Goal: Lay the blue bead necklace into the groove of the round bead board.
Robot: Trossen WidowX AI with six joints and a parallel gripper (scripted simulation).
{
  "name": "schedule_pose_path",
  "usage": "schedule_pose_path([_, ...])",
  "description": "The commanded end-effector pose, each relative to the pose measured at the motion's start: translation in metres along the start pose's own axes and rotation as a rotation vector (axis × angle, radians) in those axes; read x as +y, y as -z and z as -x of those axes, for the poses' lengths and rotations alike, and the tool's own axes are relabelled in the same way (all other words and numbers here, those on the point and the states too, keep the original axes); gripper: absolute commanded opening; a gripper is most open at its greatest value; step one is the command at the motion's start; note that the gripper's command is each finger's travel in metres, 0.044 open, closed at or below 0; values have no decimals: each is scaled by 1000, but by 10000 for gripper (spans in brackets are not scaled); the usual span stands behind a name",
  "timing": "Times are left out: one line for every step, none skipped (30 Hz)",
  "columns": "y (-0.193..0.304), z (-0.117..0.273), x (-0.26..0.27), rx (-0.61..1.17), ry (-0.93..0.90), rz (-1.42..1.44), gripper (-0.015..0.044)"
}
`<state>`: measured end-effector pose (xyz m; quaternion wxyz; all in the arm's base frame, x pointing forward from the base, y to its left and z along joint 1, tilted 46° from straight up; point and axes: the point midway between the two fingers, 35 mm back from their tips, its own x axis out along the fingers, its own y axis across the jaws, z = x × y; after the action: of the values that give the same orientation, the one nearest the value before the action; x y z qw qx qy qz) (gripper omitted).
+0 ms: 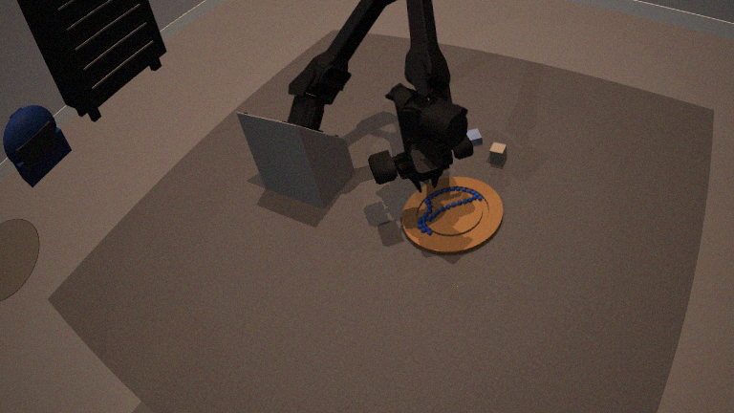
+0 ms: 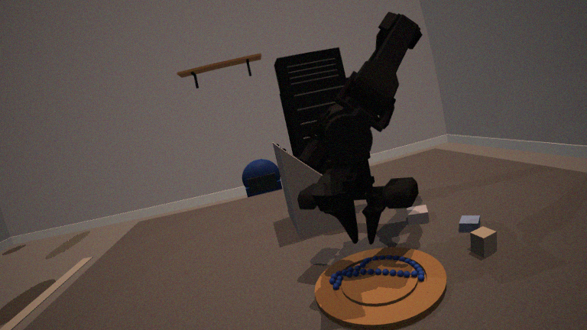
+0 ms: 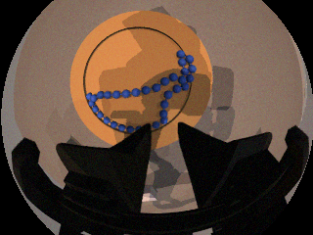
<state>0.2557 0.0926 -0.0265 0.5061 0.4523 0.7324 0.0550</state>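
The round orange bead board (image 1: 476,239) (image 2: 428,296) (image 3: 77,78) lies flat. The blue bead necklace (image 1: 459,203) (image 2: 385,272) (image 3: 125,93) lies on it. In the wrist view, a lower-left arc follows the groove (image 3: 139,27). One strand runs across the inner disc, another lies just inside the groove at lower right, and beads bunch over the groove at the right. The upper groove has no beads. My gripper (image 1: 426,188) (image 2: 363,243) (image 3: 164,127) is partly open and empty, above the board's edge on the arm-base side. Finger shapes hide a few beads in the wrist view.
A grey angled panel (image 1: 281,160) (image 2: 294,196) stands before the arm's base. A beige cube (image 1: 498,154) (image 2: 483,242) and a pale blue block (image 1: 474,137) (image 2: 469,223) lie beyond the board. A whitish block (image 2: 417,214) lies behind the gripper.
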Motion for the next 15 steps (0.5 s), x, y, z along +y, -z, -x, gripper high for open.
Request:
schedule_pose_path([1,1,-1,-2,1,-30,120])
schedule_pose_path([0,0,-1,-2,1,-30,120])
schedule_pose_path([0,-3,-1,-2,1,-30,120])
schedule_pose_path([0,-6,-1,-2,1,-30,120])
schedule_pose_path([1,-10,-1,-2,1,-30,120])
schedule_pose_path([1,-14,-1,-2,1,-30,120])
schedule_pose_path([1,-15,-1,-2,1,-30,120])
schedule_pose_path([-1,-8,0,-7,0,-23,120])
schedule_pose_path([-1,-8,0,-7,0,-23,120])
schedule_pose_path([-1,-9,0,-7,0,-23,120])
schedule_pose_path([-1,-9,0,-7,0,-23,120])
schedule_pose_path([-1,-10,0,-7,0,-23,120])
schedule_pose_path([-1,-12,0,-7,0,-24,120])
schedule_pose_path([-1,-13,0,-6,0,-24,120])
schedule_pose_path([-1,-15,0,-6,0,-24,120])
